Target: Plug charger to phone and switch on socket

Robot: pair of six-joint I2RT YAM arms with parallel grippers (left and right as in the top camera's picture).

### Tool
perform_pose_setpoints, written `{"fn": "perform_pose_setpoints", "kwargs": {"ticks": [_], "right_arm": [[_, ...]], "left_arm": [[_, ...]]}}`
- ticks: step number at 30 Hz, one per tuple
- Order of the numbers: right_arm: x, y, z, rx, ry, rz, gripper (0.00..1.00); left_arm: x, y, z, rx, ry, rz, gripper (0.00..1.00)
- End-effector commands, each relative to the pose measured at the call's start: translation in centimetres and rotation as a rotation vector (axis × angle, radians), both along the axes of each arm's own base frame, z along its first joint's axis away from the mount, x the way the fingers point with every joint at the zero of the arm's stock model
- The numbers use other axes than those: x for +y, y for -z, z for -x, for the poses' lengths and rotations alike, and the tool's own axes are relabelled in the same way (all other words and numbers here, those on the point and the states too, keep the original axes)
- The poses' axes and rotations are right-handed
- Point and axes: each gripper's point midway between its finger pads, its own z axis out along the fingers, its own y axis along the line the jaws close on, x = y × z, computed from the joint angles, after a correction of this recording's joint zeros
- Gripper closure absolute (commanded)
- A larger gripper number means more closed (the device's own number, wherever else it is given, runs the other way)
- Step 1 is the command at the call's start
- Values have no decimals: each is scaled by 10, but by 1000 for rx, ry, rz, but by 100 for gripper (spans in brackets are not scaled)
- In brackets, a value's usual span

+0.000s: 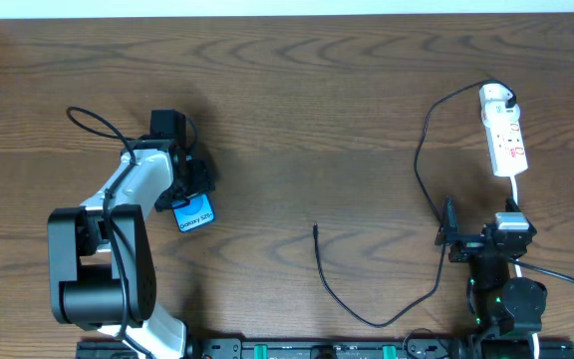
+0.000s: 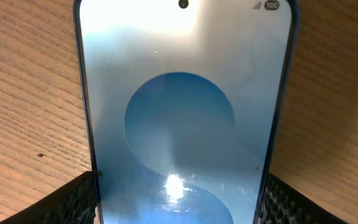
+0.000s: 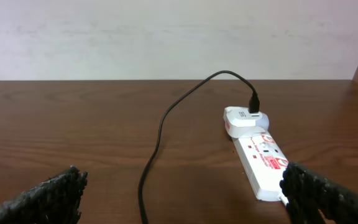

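Note:
The phone (image 1: 195,213) lies on the wooden table with its blue screen up, and it fills the left wrist view (image 2: 179,93). My left gripper (image 1: 191,192) (image 2: 178,202) is over its far end, both fingers (image 2: 73,202) pressed against the phone's long edges. The charger (image 1: 429,150) is a thin black cable. Its white plug (image 1: 496,97) (image 3: 244,118) sits in the socket (image 1: 507,142) (image 3: 263,158), and its loose tip (image 1: 315,230) lies mid-table. My right gripper (image 1: 481,227) (image 3: 185,193) stands open just short of the socket, holding nothing.
The cable loops along the table from the socket down past my right gripper to a low bend (image 1: 382,322) near the front edge. The socket's white cord (image 1: 517,191) runs toward the right arm. A pale wall (image 3: 166,37) rises behind the table.

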Motion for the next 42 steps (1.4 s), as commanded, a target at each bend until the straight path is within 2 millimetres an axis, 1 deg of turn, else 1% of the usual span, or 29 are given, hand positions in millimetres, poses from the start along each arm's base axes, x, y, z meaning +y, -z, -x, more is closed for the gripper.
{"fn": "perform_pose_setpoints", "kwargs": {"ticks": [1, 10, 12, 16, 19, 24, 26, 30, 34, 42], "right_arm": [[0, 0, 0, -1, 0, 15, 1], [0, 0, 0, -1, 0, 15, 1], [0, 0, 0, -1, 0, 15, 1], [0, 0, 0, -1, 0, 15, 1], [0, 0, 0, -1, 0, 15, 1], [0, 0, 0, -1, 0, 15, 1], [0, 0, 0, -1, 0, 15, 1], [0, 0, 0, -1, 0, 15, 1], [0, 0, 0, -1, 0, 15, 1], [0, 0, 0, -1, 0, 15, 1]], "left_arm": [[5, 13, 18, 64, 4, -28, 26], [5, 13, 18, 64, 4, -28, 28], [5, 14, 18, 64, 4, -28, 33], [5, 13, 18, 64, 4, -28, 36], [5, 13, 18, 64, 4, -28, 44], [5, 13, 18, 64, 4, -27, 60], [5, 13, 18, 64, 4, -27, 63], [5, 12, 15, 59, 4, -27, 73], [1, 8, 9, 40, 6, -4, 73], [1, -5, -3, 8, 6, -3, 75]]}}
